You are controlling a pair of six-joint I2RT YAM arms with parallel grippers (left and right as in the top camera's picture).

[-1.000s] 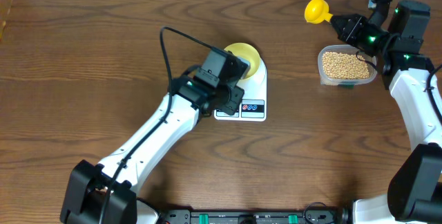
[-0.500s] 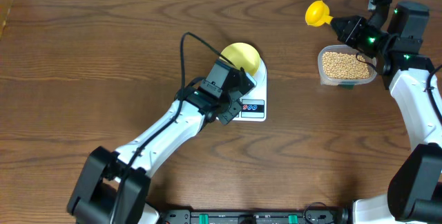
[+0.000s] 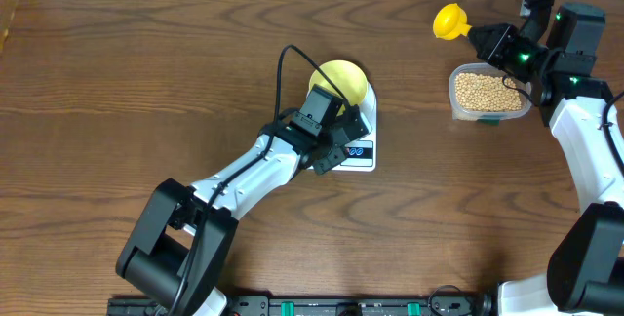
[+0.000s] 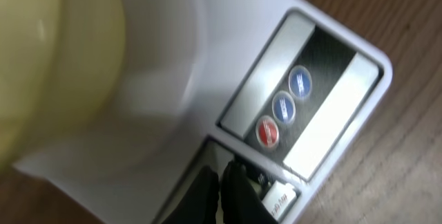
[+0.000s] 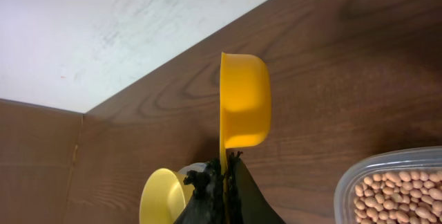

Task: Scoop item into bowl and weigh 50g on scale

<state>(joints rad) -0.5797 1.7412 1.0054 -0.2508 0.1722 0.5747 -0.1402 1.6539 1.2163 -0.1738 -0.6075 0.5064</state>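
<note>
The pale yellow bowl (image 3: 341,79) stands on the white scale (image 3: 368,121), with nothing showing inside it. My left gripper (image 3: 343,140) is shut and empty, its tips down at the scale's display edge beside the round buttons (image 4: 283,106). In the left wrist view the bowl (image 4: 48,65) fills the upper left, and the shut gripper (image 4: 222,172) touches the scale (image 4: 173,113). My right gripper (image 3: 485,38) is shut on the handle of a yellow scoop (image 3: 449,19), which it holds empty above the table. The beans (image 3: 486,89) lie in a clear tub (image 3: 492,114) just under that arm.
In the right wrist view the gripper (image 5: 226,165) holds the scoop (image 5: 245,99) on its side, with the bean tub (image 5: 394,189) at lower right and the bowl (image 5: 162,196) beyond. The table's far edge meets a white wall (image 5: 103,23). A black cable (image 3: 288,62) loops above the left arm.
My left arm has swung to the right, and its shut gripper has come down toward the display and buttons. The right arm and scoop have hardly moved.
</note>
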